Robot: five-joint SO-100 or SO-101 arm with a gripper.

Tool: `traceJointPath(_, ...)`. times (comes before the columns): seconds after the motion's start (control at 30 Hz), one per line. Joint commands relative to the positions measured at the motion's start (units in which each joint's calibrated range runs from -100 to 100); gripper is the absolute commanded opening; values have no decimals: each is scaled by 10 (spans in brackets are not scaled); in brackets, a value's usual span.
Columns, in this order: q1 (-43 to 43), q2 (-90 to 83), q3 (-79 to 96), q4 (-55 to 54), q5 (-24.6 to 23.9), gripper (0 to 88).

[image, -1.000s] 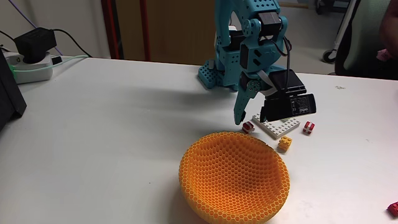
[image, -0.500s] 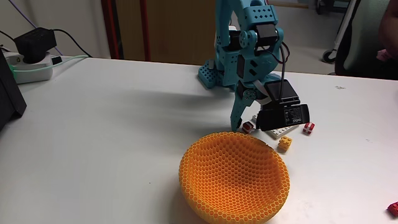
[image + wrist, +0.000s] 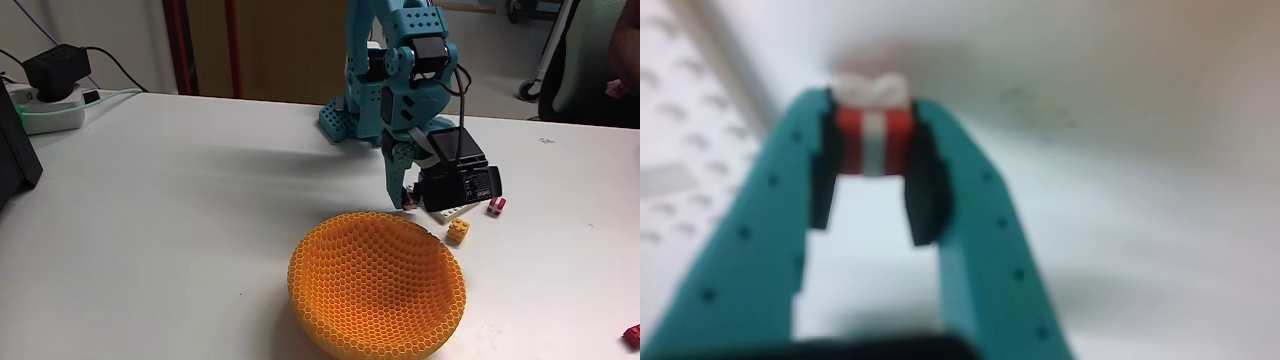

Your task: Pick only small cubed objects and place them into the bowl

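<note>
Right now gripper (image 3: 872, 150) is clenched on a red cube with white stripe (image 3: 873, 138), held right at the fingertips, dark pads (image 3: 923, 190) pressing both its side faces; the white stripe runs along the fingers' length in the wrist view. In the fixed view gripper (image 3: 406, 200) is down at table level, just behind the far rim of the orange bowl (image 3: 376, 285), cube (image 3: 409, 201) barely visible between the tips.

Key relation: the bowl lies just in front of the claw, toward the camera in the fixed view, close by. Likely next: lift, carry forward over the rim, release.

Other cubes: yellow-orange cube (image 3: 458, 231) sits beside the bowl's right far rim; second red striped cube (image 3: 496, 207) further right, apart from bowl. White studded plate (image 3: 452, 209) lies under the wrist camera (image 3: 460, 180), between those; leave it.

Writing: a pale label on the black camera housing, too small to read. No other legible text.
</note>
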State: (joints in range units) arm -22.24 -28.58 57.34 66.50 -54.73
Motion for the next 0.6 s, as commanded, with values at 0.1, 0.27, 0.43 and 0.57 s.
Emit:
traceJointPath(0.1,31,-34,-212,173,25,0)
traceJointPath(0.27,83,-34,-357,221,68,2)
traceJointPath(0.43,110,21,-475,177,105,18)
traceJointPath(0.57,112,144,-583,152,121,23)
